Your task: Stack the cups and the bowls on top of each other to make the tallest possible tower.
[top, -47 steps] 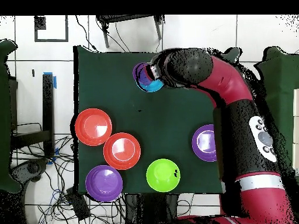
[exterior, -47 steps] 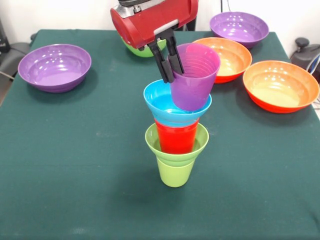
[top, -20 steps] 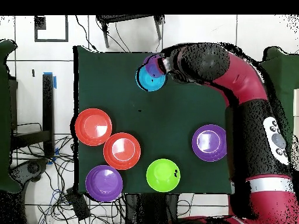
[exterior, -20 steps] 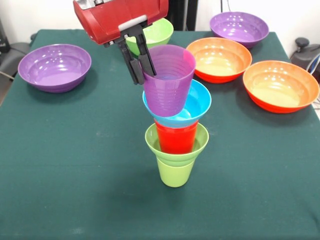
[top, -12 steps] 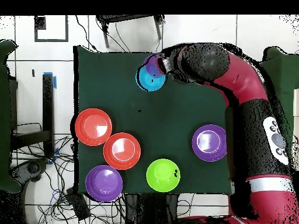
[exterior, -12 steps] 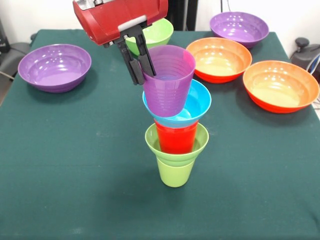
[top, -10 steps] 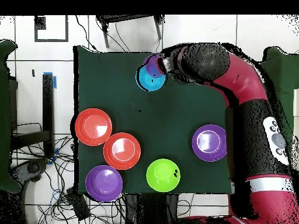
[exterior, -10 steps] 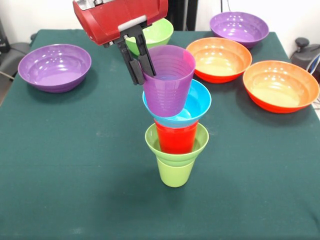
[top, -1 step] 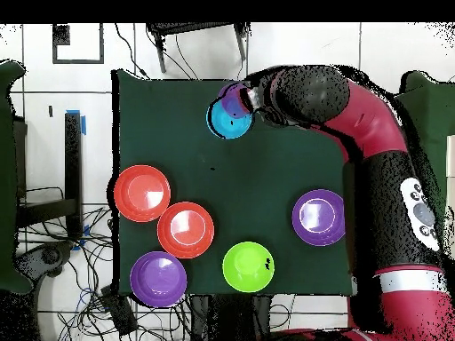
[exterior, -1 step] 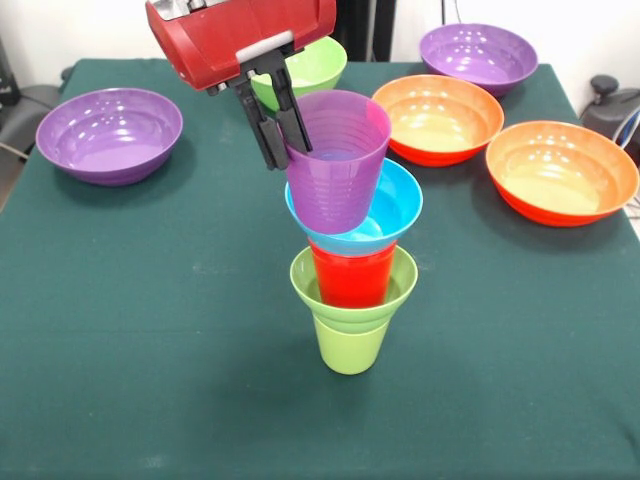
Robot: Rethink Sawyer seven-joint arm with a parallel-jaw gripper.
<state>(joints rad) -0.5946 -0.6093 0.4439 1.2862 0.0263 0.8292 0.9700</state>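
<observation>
The tower stands mid-table: a lime-green cup (exterior, -1 step: 350, 345) at the bottom, then a small lime-green bowl (exterior, -1 step: 303, 283), a red cup (exterior, -1 step: 352, 275) and a small blue bowl (exterior, -1 step: 390, 212) on top. My gripper (exterior, -1 step: 283, 135) is shut on the left rim of the translucent purple cup (exterior, -1 step: 337, 165). The cup is upright, and its base hangs over the left side of the blue bowl. I cannot tell whether cup and bowl touch. From overhead the purple cup (top, -1 step: 234, 100) sits off-centre against the blue bowl (top, -1 step: 225, 124).
A wide purple bowl (exterior, -1 step: 110, 133) lies at the left and a medium lime-green bowl (exterior, -1 step: 318, 62) behind the arm. Two orange bowls (exterior, -1 step: 440, 115) (exterior, -1 step: 560, 170) and another purple bowl (exterior, -1 step: 478, 55) lie at the right. The red arm (top, -1 step: 373, 151) reaches over the table's edge.
Since 2.4 s ago the gripper has carried the purple cup leftward in the front view and a little higher, off the bowl's right side. Over the last second nothing has moved.
</observation>
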